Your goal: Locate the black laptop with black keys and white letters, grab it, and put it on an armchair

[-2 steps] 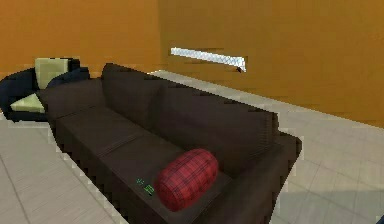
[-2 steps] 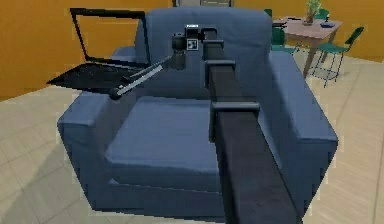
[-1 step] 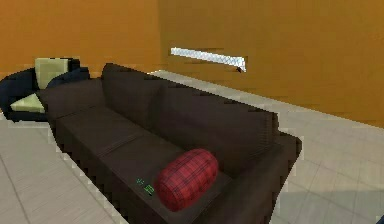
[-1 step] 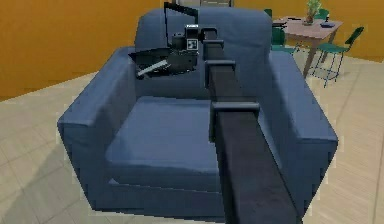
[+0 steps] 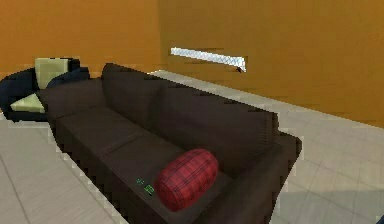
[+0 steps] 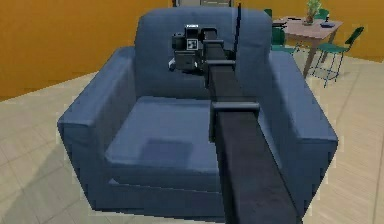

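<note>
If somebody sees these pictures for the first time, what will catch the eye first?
In the forward view, a dark brown sofa stretches across the middle, a red plaid cushion on its near end. In the arm side view, the robot's dark arm reaches out over a big blue armchair.

Blue armchair (image 6: pixel 150 130) front and centre, dark arm (image 6: pixel 245 150) reaching out over its seat, gripper (image 6: pixel 183 60) up at the backrest, wooden dining table (image 6: pixel 305 30) with green chairs (image 6: pixel 345 42) behind, orange wall (image 6: pixel 60 40) alongside.
</note>
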Motion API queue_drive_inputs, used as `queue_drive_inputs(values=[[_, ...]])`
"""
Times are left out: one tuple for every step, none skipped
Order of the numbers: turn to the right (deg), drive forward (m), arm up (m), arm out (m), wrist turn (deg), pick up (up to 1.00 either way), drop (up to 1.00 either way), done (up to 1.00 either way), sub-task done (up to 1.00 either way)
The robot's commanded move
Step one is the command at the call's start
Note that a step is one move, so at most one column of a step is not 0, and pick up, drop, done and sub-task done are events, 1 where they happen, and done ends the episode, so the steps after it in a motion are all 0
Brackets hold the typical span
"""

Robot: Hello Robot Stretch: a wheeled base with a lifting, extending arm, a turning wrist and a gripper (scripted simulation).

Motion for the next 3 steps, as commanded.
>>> queue_drive_inputs(values=[[0.0,0.00,-0.18,0.00,0.0,0.00,0.00,0.00,0.00],[0.0,0.00,-0.32,0.00,0.0,0.00,0.00,0.00,0.00],[0.0,0.00,0.00,0.00,0.0,0.00,1.00,0.00,0.00]])
